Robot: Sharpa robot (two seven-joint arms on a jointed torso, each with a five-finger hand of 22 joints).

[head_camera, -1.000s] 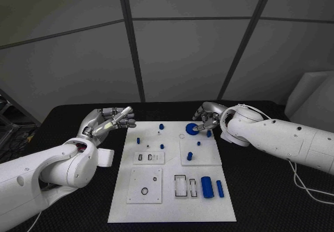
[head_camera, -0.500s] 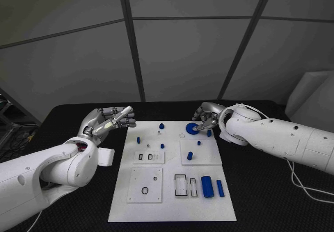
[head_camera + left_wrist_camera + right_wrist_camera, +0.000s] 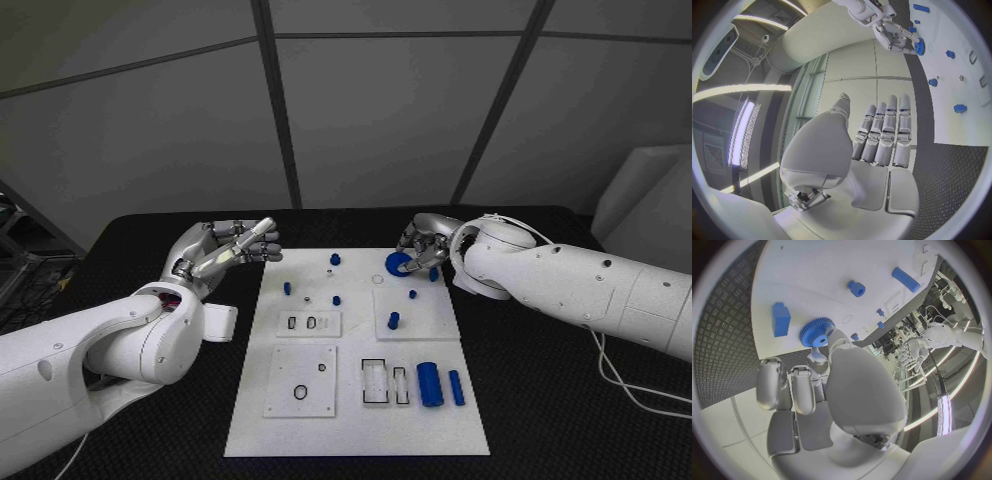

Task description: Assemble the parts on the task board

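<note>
Two white, rounded arm casings are seen — glossy shells. Silver segmented hands, left hand (image 3: 224, 251) and right hand (image 3: 423, 243). A thin white cable (image 3: 629, 382) is noted trailing from the right arm.

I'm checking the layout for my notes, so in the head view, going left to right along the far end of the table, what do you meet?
Left hand → small blue peg at the task board's far edge → blue gear → right hand, its fingers at the gear.
</note>
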